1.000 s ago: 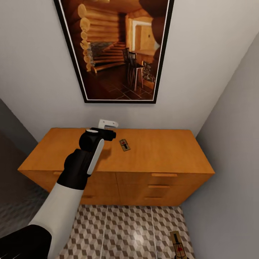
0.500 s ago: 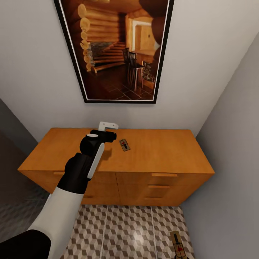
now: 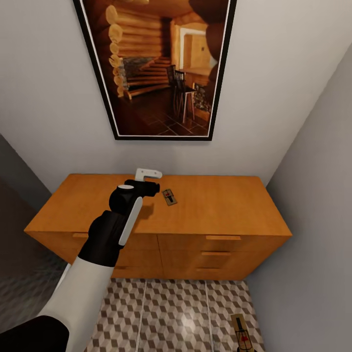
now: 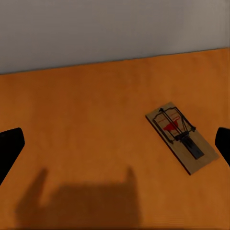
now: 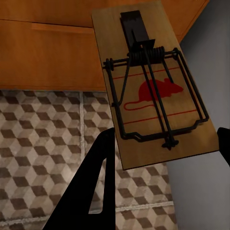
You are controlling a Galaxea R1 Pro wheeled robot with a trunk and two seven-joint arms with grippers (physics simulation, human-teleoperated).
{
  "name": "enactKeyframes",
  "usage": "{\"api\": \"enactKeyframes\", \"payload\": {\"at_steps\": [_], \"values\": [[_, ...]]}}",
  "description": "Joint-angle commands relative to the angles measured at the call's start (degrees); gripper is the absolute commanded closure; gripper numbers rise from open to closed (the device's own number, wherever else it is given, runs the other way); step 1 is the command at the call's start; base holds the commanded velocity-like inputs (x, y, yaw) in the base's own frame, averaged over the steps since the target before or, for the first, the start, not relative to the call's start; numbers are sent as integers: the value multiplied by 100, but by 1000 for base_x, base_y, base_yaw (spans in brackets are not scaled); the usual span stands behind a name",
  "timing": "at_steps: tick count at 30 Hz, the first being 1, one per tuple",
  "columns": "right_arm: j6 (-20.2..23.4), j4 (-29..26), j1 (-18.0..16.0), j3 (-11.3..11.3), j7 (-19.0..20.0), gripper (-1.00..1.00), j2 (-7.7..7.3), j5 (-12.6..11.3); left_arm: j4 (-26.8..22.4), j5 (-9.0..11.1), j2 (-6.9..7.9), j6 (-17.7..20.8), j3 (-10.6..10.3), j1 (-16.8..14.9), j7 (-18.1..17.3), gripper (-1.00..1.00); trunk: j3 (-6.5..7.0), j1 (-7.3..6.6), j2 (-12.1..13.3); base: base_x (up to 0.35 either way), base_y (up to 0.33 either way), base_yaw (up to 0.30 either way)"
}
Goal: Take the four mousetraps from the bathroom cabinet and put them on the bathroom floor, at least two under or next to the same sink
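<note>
Two mousetraps are in view. One mousetrap (image 3: 169, 197) lies flat on the orange wooden top of the cabinet (image 3: 215, 210), toward the far edge and just right of centre, its long side angled slightly; it is free of any contact. The second mousetrap (image 5: 152, 79) is seen close up in the right wrist view, wire frame and red mouse mark facing the camera, and the same board shows at the near right edge of the head view, over the bathroom floor (image 3: 186, 313).

Left end effector (image 3: 147, 180): raised above the cabinet top, just left of the first mousetrap and apart from it. In the left wrist view its two dark fingertips (image 4: 9, 148) sit at opposite edges of the picture, so it stands wide, with nothing between the fingers. Its shadow falls on the wood near the trap.

Right end effector (image 5: 165, 146): one dark finger shows at the near left of the board and another tip at the right edge. The board sits between them, held in mid-air by the gripper.

Surroundings: cabinet drawer fronts (image 3: 217, 252) face the cube-patterned tiles. A framed picture (image 3: 156, 63) of a log interior hangs on the pale wall above the cabinet.
</note>
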Motion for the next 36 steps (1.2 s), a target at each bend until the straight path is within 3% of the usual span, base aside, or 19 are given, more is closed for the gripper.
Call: {"api": "enactKeyframes", "payload": {"at_steps": [1, 5, 16, 23, 36], "values": [[-18, 4, -4, -42, -14, 100, 3, 48, -5, 48, -1, 21, -5, -2, 44, -100, -10, 3, -10, 0, 0, 0], [-18, 4, -4, -42, -14, 100, 3, 48, -10, 68, -6, 19, -11, 6, 28, -100, -10, 3, -10, 0, 0, 0], [54, 4, -4, -42, -10, 100, 10, 48, -41, 383, -9, 16, -35, 9, 1, -100, -10, 3, -10, 0, 0, 0], [60, 4, -4, -42, -11, 100, 5, 48, -35, 427, -8, 14, -222, 11, 1, -100, -10, 3, -10, 0, 0, 0], [61, 4, -4, -42, -12, 100, 9, 48, -7, 441, -8, 17, -268, 17, 2, -100, -10, 3, -10, 0, 0, 0]]}}
